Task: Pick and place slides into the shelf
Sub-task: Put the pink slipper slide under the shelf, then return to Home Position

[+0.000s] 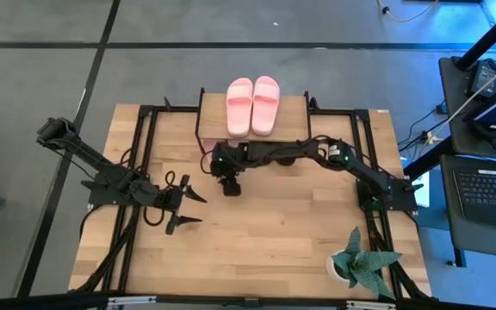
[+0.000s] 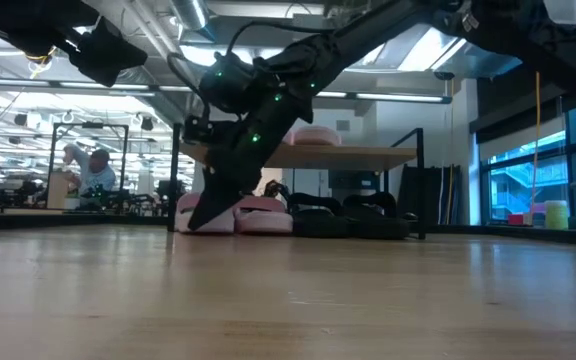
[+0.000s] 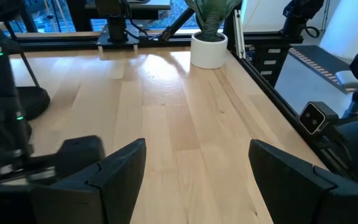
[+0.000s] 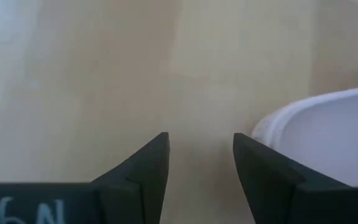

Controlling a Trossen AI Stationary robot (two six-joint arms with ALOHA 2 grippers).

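Note:
The shelf [image 1: 295, 110] stands at the table's far middle, and two light pink slides [image 1: 252, 105] lie side by side on its top board. The low view shows more pink slides [image 2: 258, 216] and black slides [image 2: 353, 222] under that board [image 2: 368, 155]. My right gripper [image 1: 229, 186] reaches across from the right and points steeply down in front of the shelf's left part. It is open, with bare table between its fingers [image 4: 201, 155], and the rounded edge of a pale slide [image 4: 328, 134] lies just beside one fingertip. My left gripper [image 1: 188, 208] waits open at the left [image 3: 197, 168].
A potted plant in a white pot [image 1: 358, 263] stands at the near right corner. Black frame rails [image 1: 145, 146] run along the table's left and right sides. Bare wood [image 1: 274, 232] lies between the two arms toward the near edge.

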